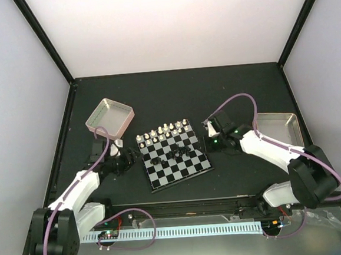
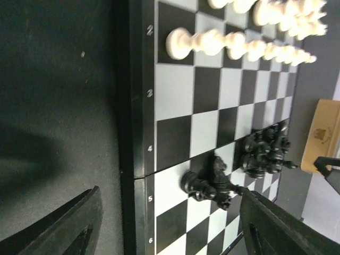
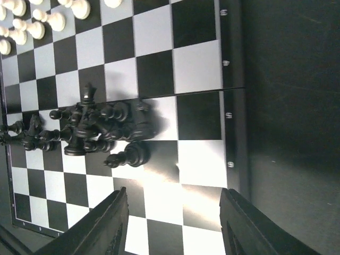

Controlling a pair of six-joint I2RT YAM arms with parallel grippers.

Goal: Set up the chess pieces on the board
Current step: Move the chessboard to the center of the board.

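while the white chess pieces (image 1: 163,130) stand in 2 rows at the far edge of the board (image 1: 180,173), the black chess pieces (image 1: 171,156) huddle mid-board; the left gripper (image 2: 167,212) and right gripper (image 3: 175,212) hang wide open, empty, flanking it.

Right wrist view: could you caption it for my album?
Open right pincer poised over the board, a jumbled cluster of black pieces mid-board, white pieces lined up beyond.

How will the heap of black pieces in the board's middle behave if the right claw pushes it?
The black pieces probably tip easily: several already lie on their sides. Their round shapes suggest they may roll. Since they touch, one push from the open right claw would likely shift several at once.
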